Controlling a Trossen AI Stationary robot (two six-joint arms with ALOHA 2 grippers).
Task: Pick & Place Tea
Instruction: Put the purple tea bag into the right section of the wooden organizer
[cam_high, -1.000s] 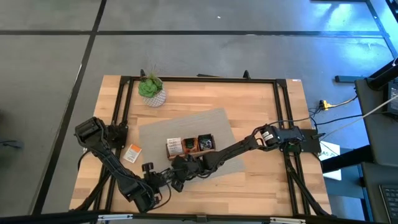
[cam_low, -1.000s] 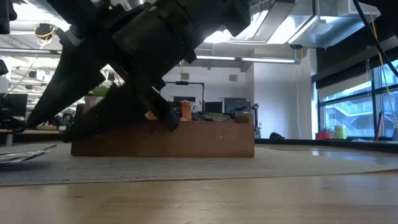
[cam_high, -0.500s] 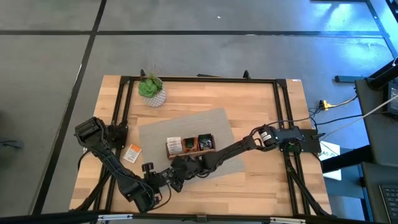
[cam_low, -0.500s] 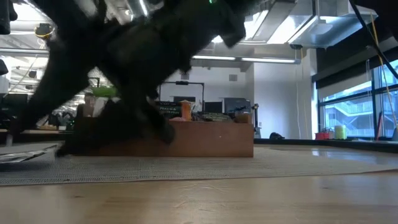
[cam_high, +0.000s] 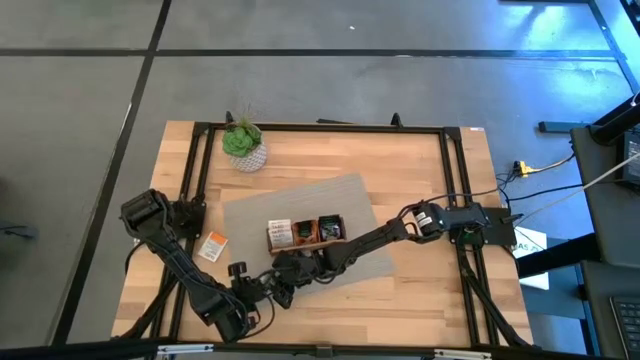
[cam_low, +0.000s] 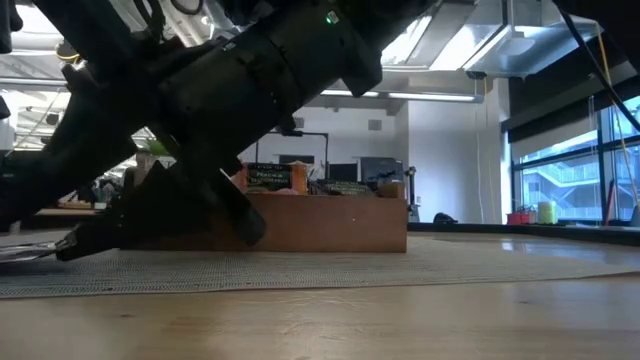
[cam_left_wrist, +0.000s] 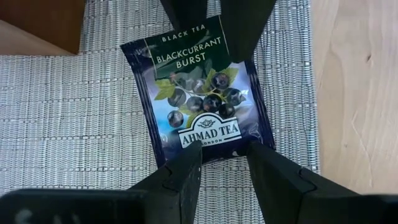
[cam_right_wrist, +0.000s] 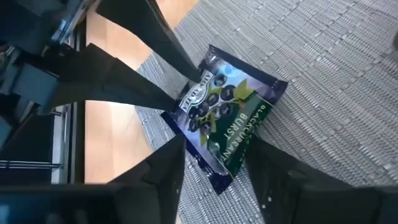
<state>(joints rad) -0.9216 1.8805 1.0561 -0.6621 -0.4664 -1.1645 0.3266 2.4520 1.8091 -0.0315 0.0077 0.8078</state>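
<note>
Both pincers are meeting at one sachet (cam_left_wrist: 200, 92) lying on the grey mat (cam_high: 345, 195), at the mat's front edge just in front of the tray (cam_high: 307, 233)

Left pincer (cam_left_wrist: 222, 163): fingers are standing apart, their tips sitting on the sachet's near edge, one each side of its middle. Whether they are pressing it or only touching, I cannot tell

Right pincer (cam_right_wrist: 214, 163): fingers are apart too, straddling the opposite edge of the same sachet, tips over or against its corners. No clear clamp showing

What each view is giving:
- Left wrist view: the sachet is reading "Black Tea, Blackcurrant Burst", dark blue with berries. The right arm's two fingers are coming in at the far edge. A corner of the tray and a strip of bare desk (cam_left_wrist: 354, 93) are showing
- Right wrist view: same sachet, one side lifting slightly off the mat, left fingers pointing at it from the far side
- High view: the two pincers are hiding the sachet. It is showing the plant (cam_high: 242, 142) at the back left, a white-and-orange sachet (cam_high: 213, 245) lying on bare desk left of the mat, and more sachets standing in the tray
- Low view: arms are blocking the left half; the tray's long side and sachet tops above its rim are showing behind them
</note>
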